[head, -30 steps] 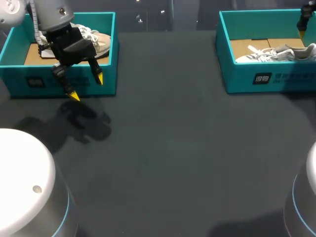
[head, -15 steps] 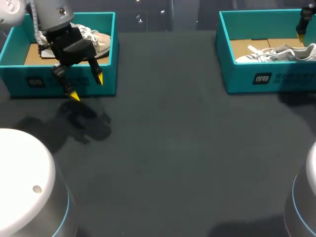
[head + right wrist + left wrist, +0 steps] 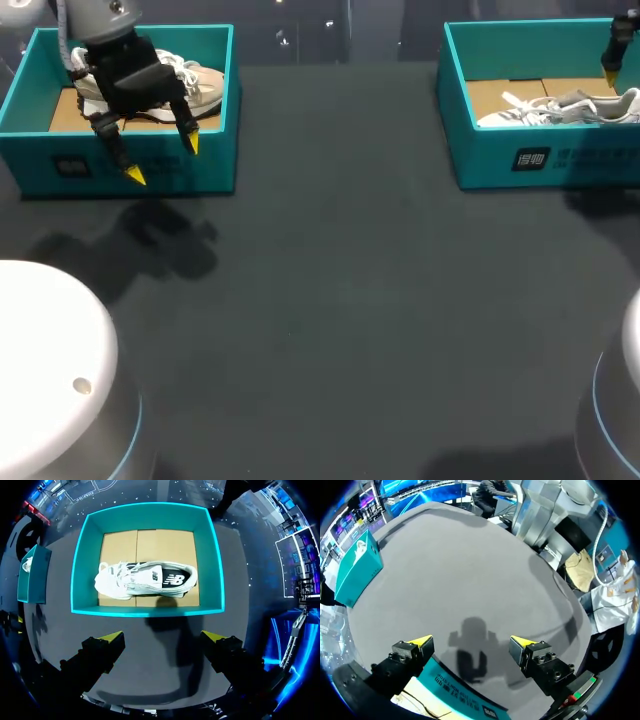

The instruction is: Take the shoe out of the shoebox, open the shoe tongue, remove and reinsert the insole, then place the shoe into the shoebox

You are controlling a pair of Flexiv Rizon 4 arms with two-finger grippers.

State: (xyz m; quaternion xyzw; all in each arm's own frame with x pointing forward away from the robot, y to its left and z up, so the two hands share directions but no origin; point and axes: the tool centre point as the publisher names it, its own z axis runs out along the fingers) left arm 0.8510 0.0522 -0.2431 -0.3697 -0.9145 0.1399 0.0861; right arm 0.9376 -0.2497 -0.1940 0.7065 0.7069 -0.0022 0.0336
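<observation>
Two grippers, both with nothing in them. The left gripper (image 3: 162, 160) hangs with its yellow fingertips (image 3: 135, 177) spread wide, right above the near wall of the left shoebox (image 3: 215, 160). From its own wrist camera the left gripper (image 3: 471, 642) has that teal wall (image 3: 460, 692) just under it, with only bare table (image 3: 470, 570) between the fingers. A whitish shoe (image 3: 205, 85) lies lengthwise across most of that box, laces showing, not touched by anything. Over on the right, the right gripper (image 3: 164, 637) is also spread apart and holding nothing. It sits up high, with the right shoebox (image 3: 145, 611) ahead of it. The white shoe (image 3: 145, 580) in there stands upright on the brown cardboard floor, close to the near wall. In the head view only one finger (image 3: 610, 60) of it pokes in at the far right edge, over the right shoebox (image 3: 480, 160) and its shoe (image 3: 560, 108). Both boxes are well apart on the dark table (image 3: 330, 280).
</observation>
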